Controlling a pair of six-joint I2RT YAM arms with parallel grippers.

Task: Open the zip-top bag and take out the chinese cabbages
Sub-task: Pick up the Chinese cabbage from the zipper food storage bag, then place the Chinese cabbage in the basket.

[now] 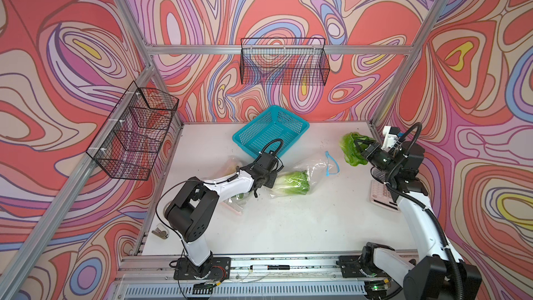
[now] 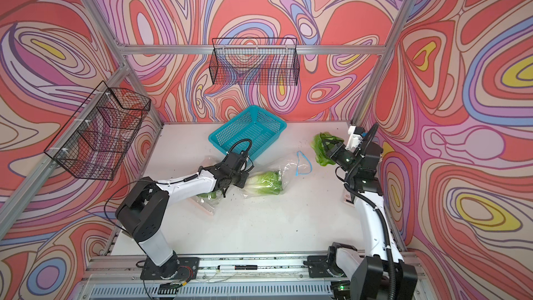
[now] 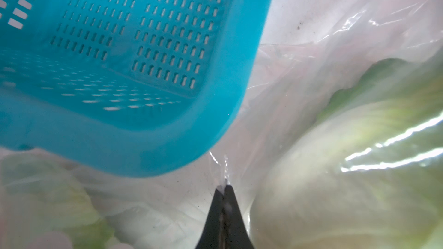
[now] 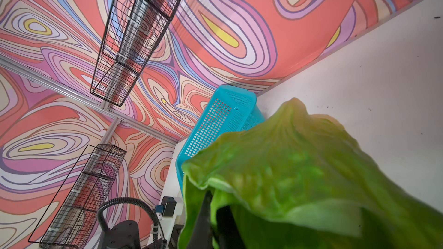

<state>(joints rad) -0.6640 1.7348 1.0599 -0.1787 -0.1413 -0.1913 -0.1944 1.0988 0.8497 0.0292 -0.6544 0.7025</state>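
Right of centre in a top view, the right gripper was clamped on a leaf of the loose cabbage. At mid-frame the bagged cabbage lay inside the clear zip-top bag. The left gripper, jaws together, pinched the bag's film beside the blue basket. Writing on the marker at the bottom edge was too small to read.

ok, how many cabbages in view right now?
3. First cabbage is in the right gripper, far right of the table; second cabbage inside the clear bag mid-table; third cabbage mostly hidden under the left arm, only green bits show.
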